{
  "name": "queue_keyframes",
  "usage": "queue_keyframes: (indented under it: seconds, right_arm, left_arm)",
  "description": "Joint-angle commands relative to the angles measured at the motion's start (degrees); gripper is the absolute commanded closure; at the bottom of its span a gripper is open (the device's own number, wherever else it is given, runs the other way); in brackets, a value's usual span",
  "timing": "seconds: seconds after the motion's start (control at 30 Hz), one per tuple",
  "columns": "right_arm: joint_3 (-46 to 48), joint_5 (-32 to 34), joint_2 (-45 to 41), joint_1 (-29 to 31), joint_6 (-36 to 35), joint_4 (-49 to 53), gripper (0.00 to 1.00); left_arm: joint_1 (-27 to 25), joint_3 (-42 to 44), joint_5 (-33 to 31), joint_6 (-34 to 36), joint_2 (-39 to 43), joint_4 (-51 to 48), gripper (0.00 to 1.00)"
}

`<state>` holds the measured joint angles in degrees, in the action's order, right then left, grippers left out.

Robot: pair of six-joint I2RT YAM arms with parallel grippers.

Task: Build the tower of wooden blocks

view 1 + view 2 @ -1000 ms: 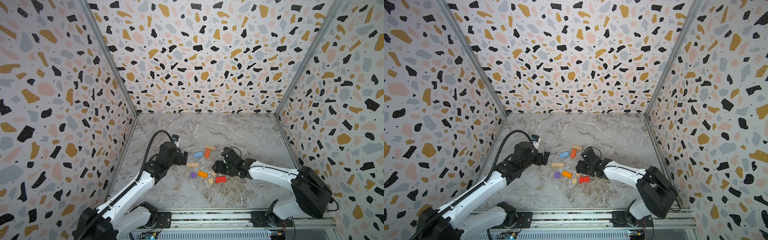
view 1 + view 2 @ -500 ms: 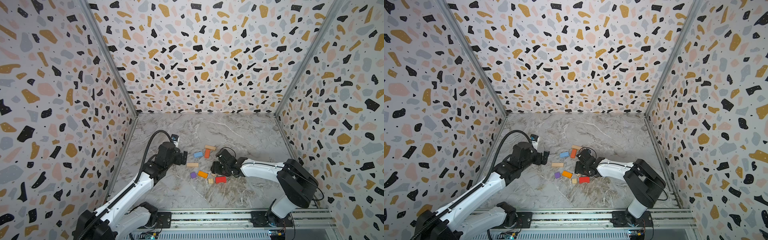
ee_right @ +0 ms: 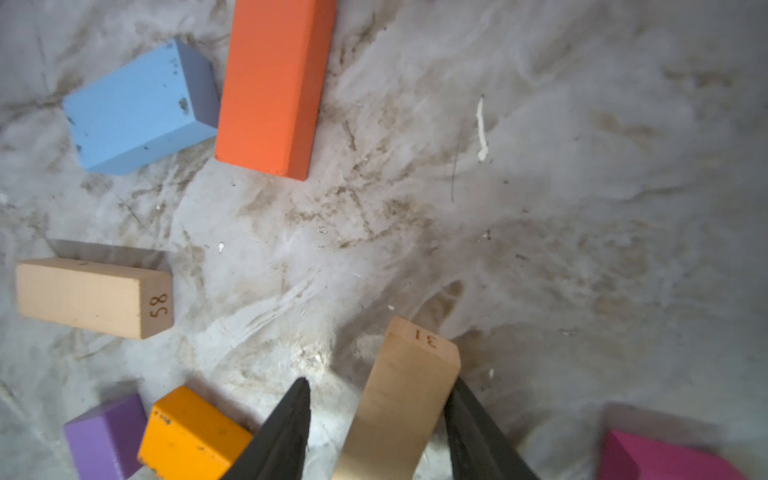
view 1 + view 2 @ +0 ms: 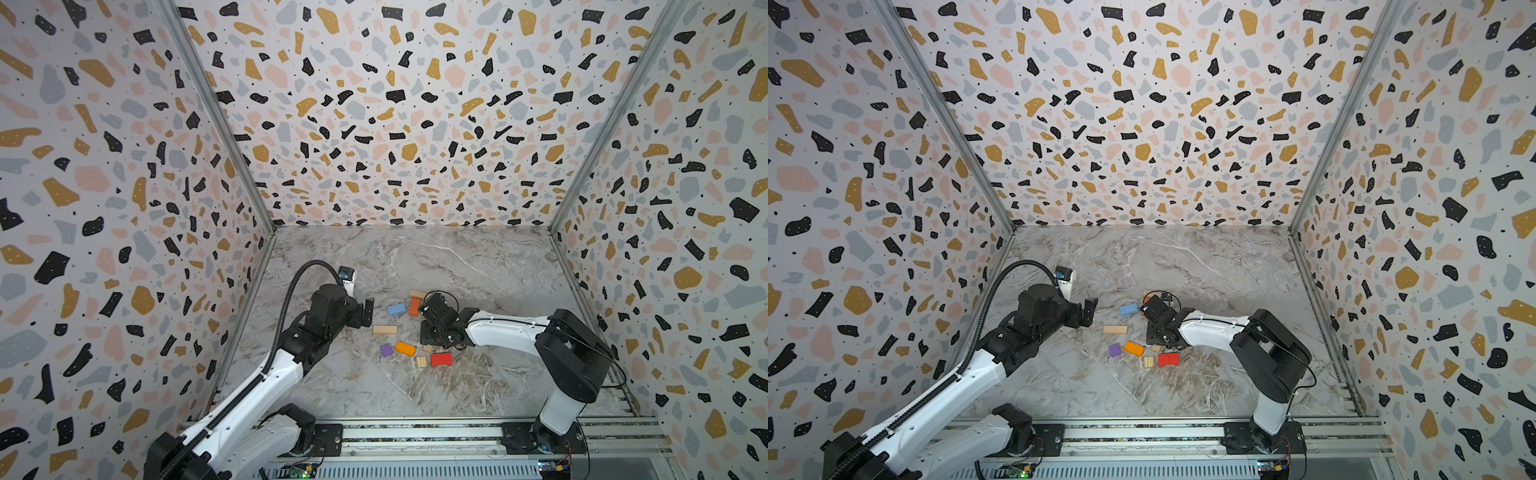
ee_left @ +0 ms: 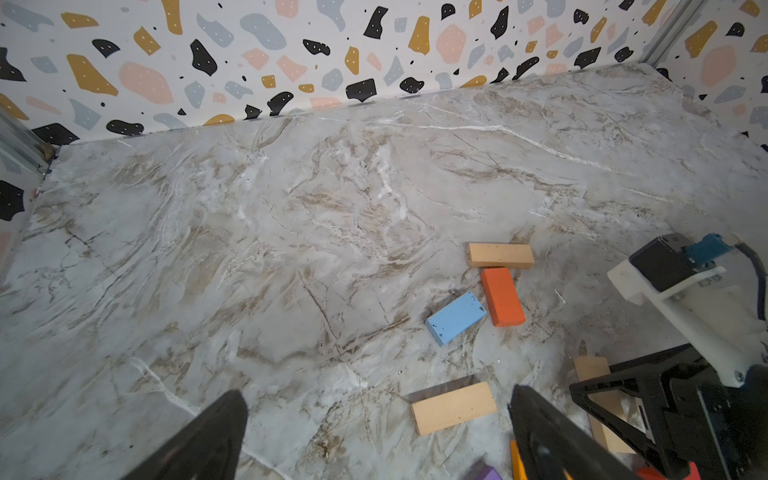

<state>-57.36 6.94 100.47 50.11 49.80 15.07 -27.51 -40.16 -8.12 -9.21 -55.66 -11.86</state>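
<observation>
The wood blocks lie loose and flat on the marble floor, and no tower is in view. My right gripper [image 3: 380, 386] points down over a tan block marked 31 [image 3: 407, 399]. One finger touches that block and a gap shows at the other finger. In a top view the right gripper [image 4: 432, 334] hangs between an orange-red block [image 4: 414, 306] and a red block [image 4: 441, 359]. My left gripper [image 5: 378, 395] is open and empty, well above the floor, left of another tan block [image 5: 454, 407]. In a top view the left gripper [image 4: 368, 309] is left of the blocks.
Around the right gripper lie a blue block [image 3: 137, 108], a tan block marked 58 [image 3: 83, 295], a purple cube [image 3: 104, 436] and an orange block [image 3: 191, 436]. A small ribbed tan piece [image 4: 421, 361] sits beside the red block. Patterned walls enclose the floor on three sides.
My right arm has swung left toward the blocks, and its jaws have narrowed around the tan block marked 31. The left arm has stayed still and open.
</observation>
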Motion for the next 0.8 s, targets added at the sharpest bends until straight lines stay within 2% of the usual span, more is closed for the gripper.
queue_keyframes:
  seconds: [0.0, 0.1, 0.4, 0.53, 0.77]
  right_arm:
    - [-2.5, 3.0, 0.7, 0.8, -2.6, 4.7, 0.51]
    - [-3.0, 3.6, 1.4, 1.0, -2.8, 5.3, 0.56]
    - [-3.0, 4.7, 1.2, 1.4, -3.3, 5.9, 0.60]
    - [-3.2, 4.7, 1.4, 1.4, -3.4, 6.0, 0.67]
    - [-4.2, 4.8, 1.4, 1.2, -3.9, 6.2, 0.72]
  left_arm:
    - [-0.3, -0.6, -0.9, -0.3, -0.6, 0.9, 0.00]
    - [-0.3, -0.6, -0.9, -0.2, -0.5, 0.9, 0.00]
    - [-0.3, -0.6, -0.8, -0.6, -0.9, 1.1, 0.00]
    - [-0.3, -0.9, -0.7, -0.7, -1.3, 0.7, 0.00]
    - [-0.3, -0.9, -0.8, -0.7, -1.6, 0.7, 0.00]
